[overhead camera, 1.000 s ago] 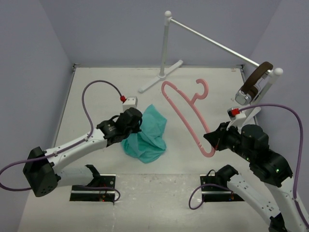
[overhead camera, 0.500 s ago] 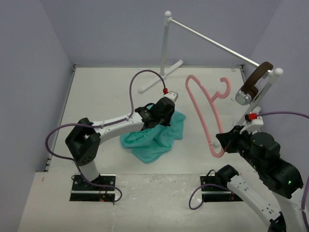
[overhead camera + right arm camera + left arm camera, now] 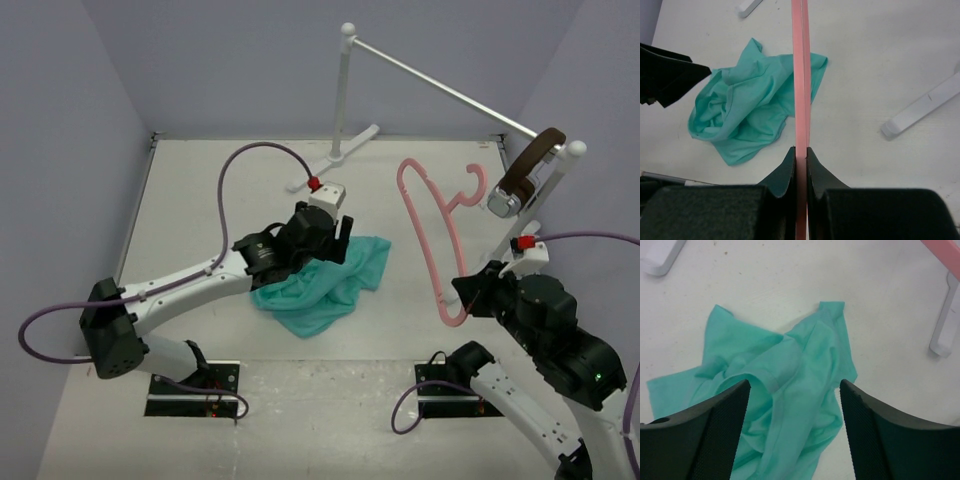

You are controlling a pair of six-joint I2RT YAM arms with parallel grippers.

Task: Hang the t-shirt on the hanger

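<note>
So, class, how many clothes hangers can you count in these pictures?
1. The pink hanger is clamped in the right gripper, held raised to the right of the t-shirt. The rail carries only headphones; no other hanger seems hidden.

The pale surface [image 3: 190, 210] carries the crumpled teal t-shirt [image 3: 325, 292] near its middle. 1 flat foot of the white rail stand [image 3: 335, 157] rests at the back.
</note>
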